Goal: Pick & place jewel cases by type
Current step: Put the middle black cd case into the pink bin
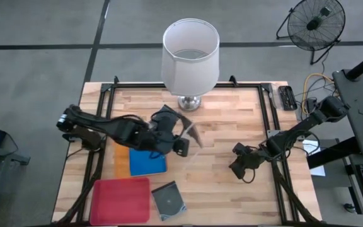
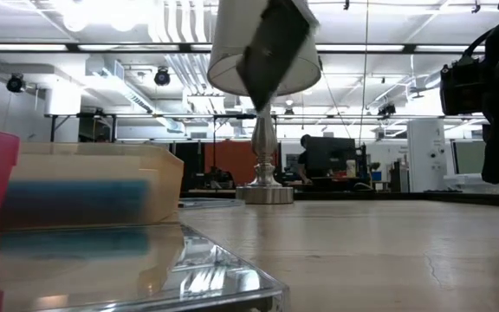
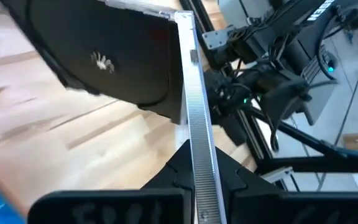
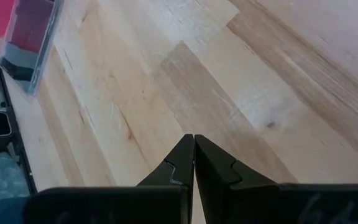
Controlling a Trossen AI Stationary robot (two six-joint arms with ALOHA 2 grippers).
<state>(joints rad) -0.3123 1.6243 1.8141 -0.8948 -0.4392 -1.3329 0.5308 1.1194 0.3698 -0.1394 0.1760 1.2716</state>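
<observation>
Overhead, the left gripper hangs above mid-table pinching a dark grey-transparent jewel case by its edge, with a blue jewel case lying in the orange tray just left of and below it, another dark disc case resting nearer the front edge beside the magenta-pink tray, and the right gripper waiting well off to its side, fingers pressed together on nothing. From table height, the held case tilts in the air before the white lamp. Through the left wrist camera the case's ribbed spine runs clamped between the dark fingers, while the right wrist camera shows its own fingertips touching over bare wood.
</observation>
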